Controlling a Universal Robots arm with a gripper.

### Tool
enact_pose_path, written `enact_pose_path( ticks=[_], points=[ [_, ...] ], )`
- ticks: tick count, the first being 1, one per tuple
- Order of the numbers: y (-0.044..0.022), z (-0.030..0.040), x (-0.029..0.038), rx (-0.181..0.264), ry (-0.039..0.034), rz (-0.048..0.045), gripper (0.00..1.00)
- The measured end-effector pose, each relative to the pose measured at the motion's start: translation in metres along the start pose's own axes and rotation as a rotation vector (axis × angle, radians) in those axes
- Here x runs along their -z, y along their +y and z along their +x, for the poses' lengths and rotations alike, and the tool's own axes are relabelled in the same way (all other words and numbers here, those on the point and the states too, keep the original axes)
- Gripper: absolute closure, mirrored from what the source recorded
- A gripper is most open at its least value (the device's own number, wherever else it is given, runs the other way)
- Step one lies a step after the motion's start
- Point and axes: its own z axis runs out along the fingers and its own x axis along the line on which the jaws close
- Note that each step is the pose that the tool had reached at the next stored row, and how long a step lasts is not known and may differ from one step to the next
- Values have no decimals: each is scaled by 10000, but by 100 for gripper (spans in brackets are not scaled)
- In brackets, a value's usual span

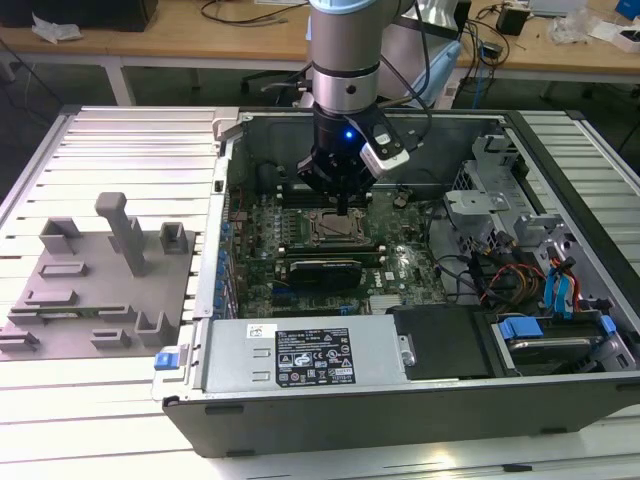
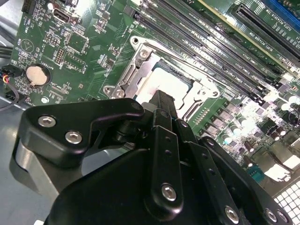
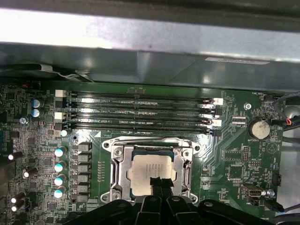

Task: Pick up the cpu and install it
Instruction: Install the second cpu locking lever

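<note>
The cpu point(image 3: 149, 168), a small silvery square chip, lies flat inside the open metal-framed socket point(image 3: 117, 164) on the green motherboard. It also shows as a pale square point(image 2: 166, 86) in the second wrist view. My gripper point(image 3: 160, 182) hangs straight above the socket point(image 1: 335, 228) in the exterior view. Its two thin black fingers are pressed together, with their tips at the cpu's near edge. From the second wrist view the gripper point(image 2: 162, 99) covers part of the chip. Nothing shows between the fingers.
The motherboard sits deep in an open computer case point(image 1: 200, 300) with metal walls all round. Memory slots point(image 3: 140, 110) run just beyond the socket. A power supply point(image 1: 300, 355), drive cages and cables point(image 1: 500, 275) crowd the case. A grey plastic tray point(image 1: 90, 290) lies at the exterior view's left.
</note>
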Motion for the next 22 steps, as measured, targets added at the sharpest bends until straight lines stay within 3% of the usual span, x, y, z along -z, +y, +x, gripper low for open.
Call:
enact_pose_path(
  ticks=[10,16,19,22],
  points=[
    [-5,0,0,2,-1,-1,89],
    [-117,6,-6,0,-1,-1,89],
    [-121,8,22,-5,-13,0,89],
    [-126,3,93,-19,-23,0,89]
  ],
)
